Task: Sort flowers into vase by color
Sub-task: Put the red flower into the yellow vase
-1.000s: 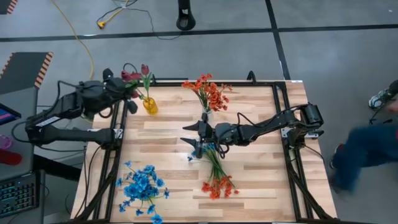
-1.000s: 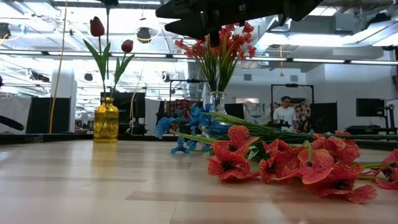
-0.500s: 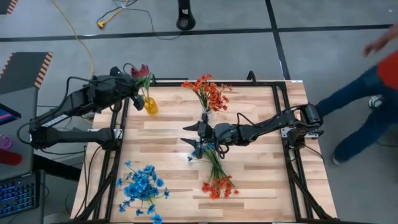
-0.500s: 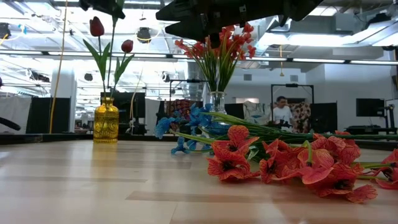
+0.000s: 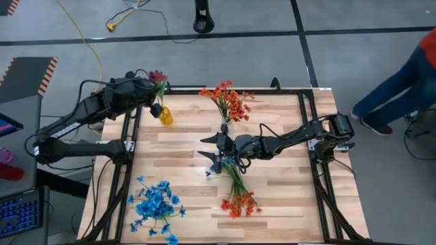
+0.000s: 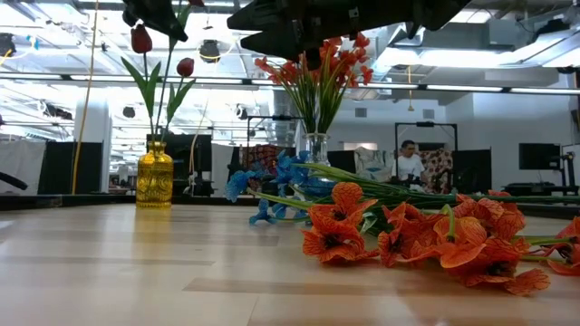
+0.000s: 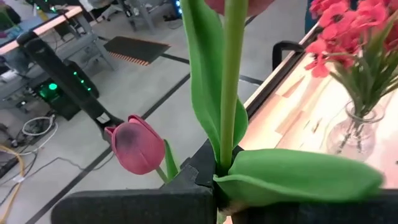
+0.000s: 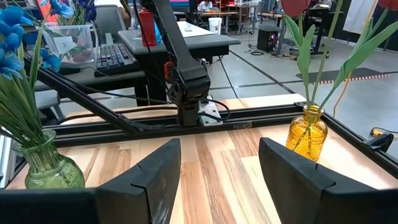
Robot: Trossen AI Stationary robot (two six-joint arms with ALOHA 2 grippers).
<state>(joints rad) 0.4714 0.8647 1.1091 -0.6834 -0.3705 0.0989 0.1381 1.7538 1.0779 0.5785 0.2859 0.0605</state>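
Swung closer over the yellow vase [image 5: 164, 114], left gripper [image 5: 151, 90] pinches a maroon tulip [image 7: 229, 93] by its stem; right gripper [image 5: 216, 147] waits, fingers apart. A misaligned descent could tip the vase.

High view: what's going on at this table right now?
The left gripper is shut on a maroon tulip, holding it above the yellow vase at the table's far left corner. Another tulip is next to it. The right gripper hangs open mid-table over loose orange-red sprigs. More orange-red flowers stand in a clear vase. Blue flowers stand in a green vase near the front left.
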